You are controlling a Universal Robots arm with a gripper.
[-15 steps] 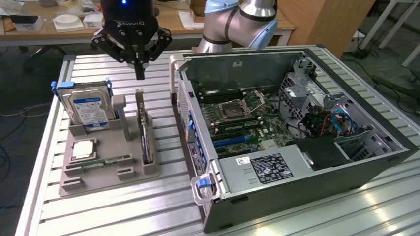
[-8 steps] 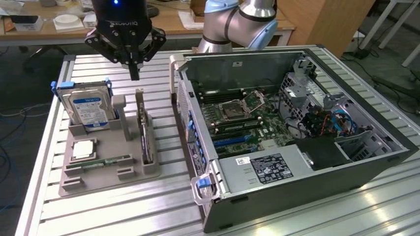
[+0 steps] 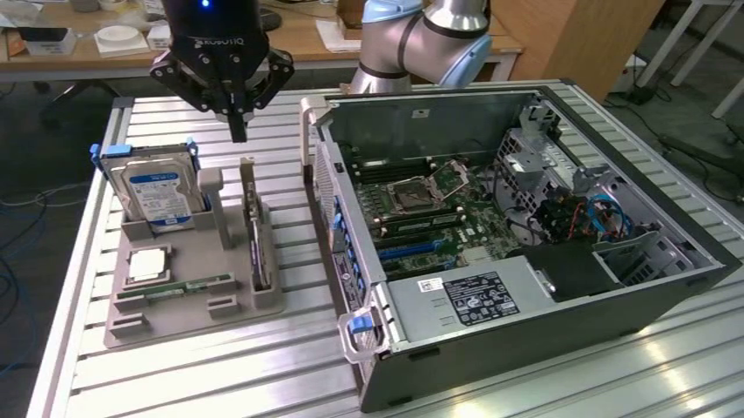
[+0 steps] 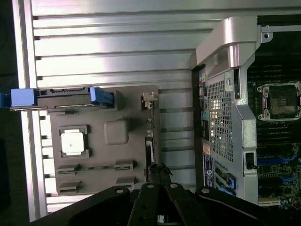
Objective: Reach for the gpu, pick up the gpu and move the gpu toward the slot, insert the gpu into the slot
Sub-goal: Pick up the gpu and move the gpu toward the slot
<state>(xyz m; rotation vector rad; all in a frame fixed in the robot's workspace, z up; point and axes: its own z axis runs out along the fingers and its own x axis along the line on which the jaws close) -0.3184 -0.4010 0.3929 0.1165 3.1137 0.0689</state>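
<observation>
We are seeing a green memory stick (image 3: 186, 285) lying at the near end of the grey holder (image 3: 192, 318). A processor chip (image 3: 149, 262) is sitting just behind it, and the hard drive (image 3: 157, 193) is standing at the holder's far end. The gpu (image 3: 257, 244), thin and dark, is standing on edge along the holder's side nearest the open computer case (image 3: 581, 331), which is housing the blue slot (image 3: 407, 248). The gripper (image 3: 239, 131) is hanging above the gpu, clenched on nothing.

The gripper (image 3: 239, 131), fingers together, hangs above the grey tray (image 3: 195, 261) holding the gpu (image 3: 257, 235) on edge and the hard drive (image 3: 160, 196); the blue slot (image 3: 409, 248) sits inside the open case (image 3: 524, 348).
</observation>
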